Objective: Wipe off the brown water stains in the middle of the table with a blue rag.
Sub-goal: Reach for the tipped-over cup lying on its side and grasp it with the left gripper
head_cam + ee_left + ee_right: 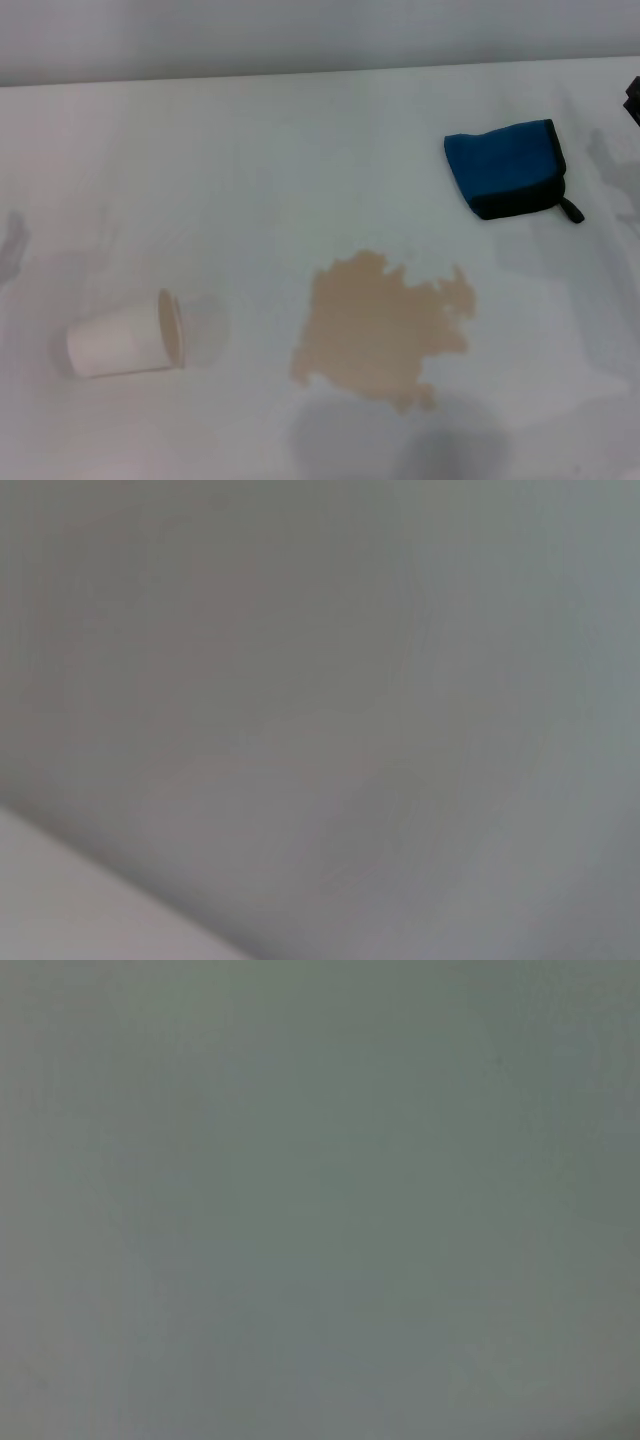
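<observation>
The brown water stains form one tan blotch with ragged edges in the middle of the white table. The blue rag lies folded at the far right, its black trim and loop tab toward the right edge. It lies apart from the blotch. A small dark piece of my right gripper pokes in at the right edge, beyond the rag and not touching it. My left gripper is out of view. Both wrist views show only plain grey surface.
A white paper cup lies on its side at the near left, its mouth facing the blotch. Grey shadows fall at the left edge, the right side and the near edge of the table.
</observation>
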Robot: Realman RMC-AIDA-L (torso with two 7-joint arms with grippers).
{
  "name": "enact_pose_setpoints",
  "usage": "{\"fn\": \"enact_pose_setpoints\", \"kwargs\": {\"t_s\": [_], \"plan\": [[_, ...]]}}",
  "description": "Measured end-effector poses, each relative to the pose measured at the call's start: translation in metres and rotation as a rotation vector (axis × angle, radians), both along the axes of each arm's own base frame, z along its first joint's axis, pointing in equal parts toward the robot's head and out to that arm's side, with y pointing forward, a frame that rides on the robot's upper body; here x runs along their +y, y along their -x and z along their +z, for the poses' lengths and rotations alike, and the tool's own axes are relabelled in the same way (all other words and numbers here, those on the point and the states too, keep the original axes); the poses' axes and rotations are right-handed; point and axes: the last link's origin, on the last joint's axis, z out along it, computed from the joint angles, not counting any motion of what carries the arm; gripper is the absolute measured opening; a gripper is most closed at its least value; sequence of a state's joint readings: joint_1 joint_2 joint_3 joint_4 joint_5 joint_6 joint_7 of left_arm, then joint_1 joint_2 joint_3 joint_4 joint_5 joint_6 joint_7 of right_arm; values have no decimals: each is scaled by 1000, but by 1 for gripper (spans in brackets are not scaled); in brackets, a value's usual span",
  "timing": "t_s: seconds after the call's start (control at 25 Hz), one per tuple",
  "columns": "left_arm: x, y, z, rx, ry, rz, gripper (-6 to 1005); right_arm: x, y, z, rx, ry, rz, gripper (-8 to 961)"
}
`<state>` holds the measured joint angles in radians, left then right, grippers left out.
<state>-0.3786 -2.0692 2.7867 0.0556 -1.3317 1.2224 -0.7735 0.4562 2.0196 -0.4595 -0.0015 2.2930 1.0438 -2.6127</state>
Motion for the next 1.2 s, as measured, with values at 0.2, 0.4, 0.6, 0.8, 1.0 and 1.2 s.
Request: {"fn": "enact_pose_setpoints", "kwargs": {"t_s": [0.2,0.4,0.6,0.8,1.0,1.2], "plan": [[11,-19,15,18,51,-187,861,3,2,2,7,-2,9,841],[25,-35,51,27,269,-398,861,10,6,5,2,-4,22,841],[29,-51,97,133,382,-552,860,13,7,9,-11,-11,31,841],[39,-69,124,300,555,-639,860,14,7,11,-18,-15,29,841],[60,-89,122,450,797,-682,860,17,9,11,-10,-23,32,841],[78,-112,118,620,925,-756,860,18,11,6,4,-18,31,841]]}}
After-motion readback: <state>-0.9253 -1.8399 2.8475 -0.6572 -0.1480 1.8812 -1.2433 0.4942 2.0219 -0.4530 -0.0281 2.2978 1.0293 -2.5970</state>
